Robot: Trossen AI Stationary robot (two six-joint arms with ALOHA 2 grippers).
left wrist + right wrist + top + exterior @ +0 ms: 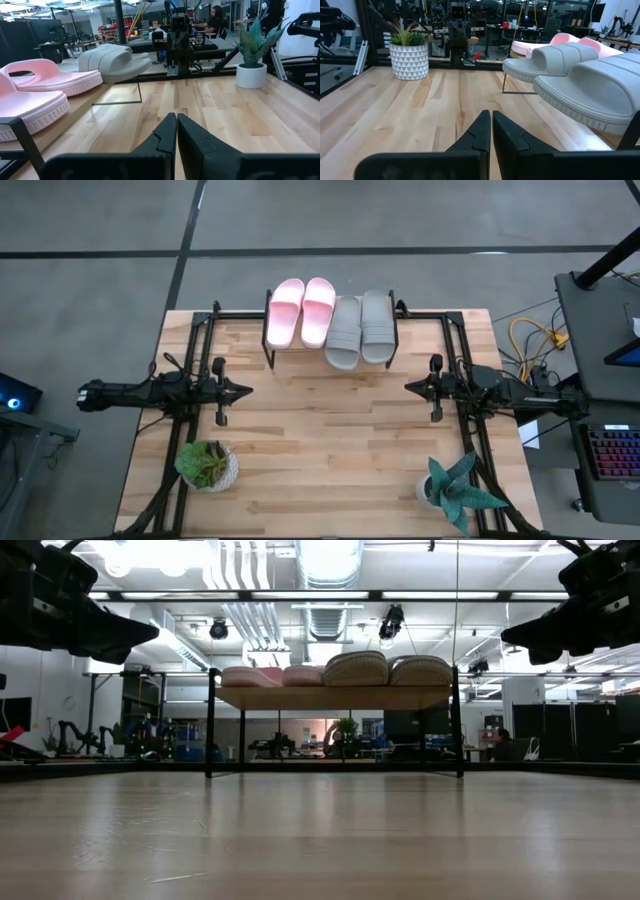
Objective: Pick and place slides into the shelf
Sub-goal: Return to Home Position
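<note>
Two light pink slides (301, 311) and two grey slides (361, 328) lie side by side, soles down, on the shelf's wooden plank top (335, 697) at the table's far edge. They also show in the left wrist view (35, 90) and the right wrist view (585, 75). My left gripper (246, 389) is shut and empty, above the table's left side, pointing right. My right gripper (409, 386) is shut and empty, above the table's right side, pointing left. Both hang well clear of the shelf.
A green plant in a patterned white pot (208, 466) stands near the front left. A spiky blue-green plant in a white pot (452, 490) stands near the front right. The shelf's black legs (209, 725) stand on the tabletop. The wooden tabletop (330, 450) lies between the arms.
</note>
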